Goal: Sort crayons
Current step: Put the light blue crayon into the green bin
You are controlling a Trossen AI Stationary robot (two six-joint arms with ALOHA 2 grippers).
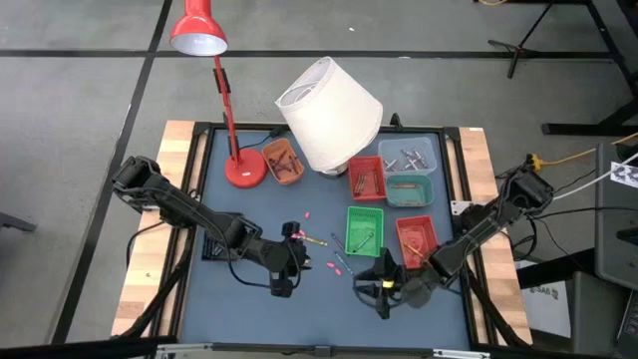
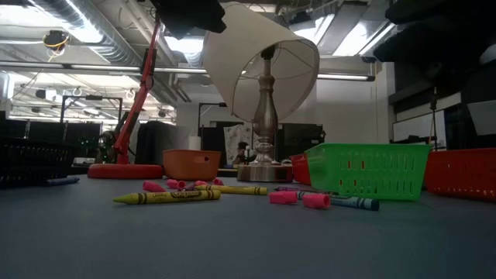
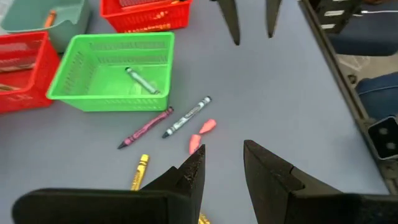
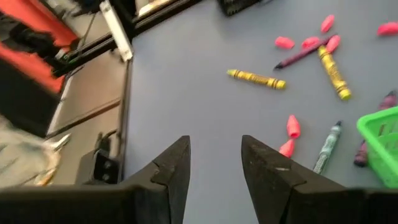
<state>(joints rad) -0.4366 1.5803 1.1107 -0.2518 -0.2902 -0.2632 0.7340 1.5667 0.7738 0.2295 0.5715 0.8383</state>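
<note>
Both pincers are being held well above the near part of the blue table (image 1: pixel 249 214), with fingers parted and nothing gripped between them. Left gripper (image 1: pixel 283 282) is being kept just beside the scattered crayons, while right gripper (image 1: pixel 384 295) is being kept near the green basket (image 1: pixel 364 228), in front of it.

Loose crayons are being shown lying flat on the table between the two grippers: two yellow crayons (image 4: pixel 256 79), two purple crayons (image 3: pixel 147 127), a grey-green crayon (image 3: pixel 187 116) and several short pink pieces (image 4: pixel 293 126). One grey crayon (image 3: pixel 142 81) is being shown inside the green basket.

Red baskets (image 1: pixel 416 237) are being shown beside and behind the green one, with a pale teal tray (image 1: pixel 409 187) nearby. At the far side, a red desk lamp (image 1: pixel 197 30), an orange bowl (image 1: pixel 282 160) and a table lamp with a tilted white shade (image 1: pixel 329 112) are being shown standing.
</note>
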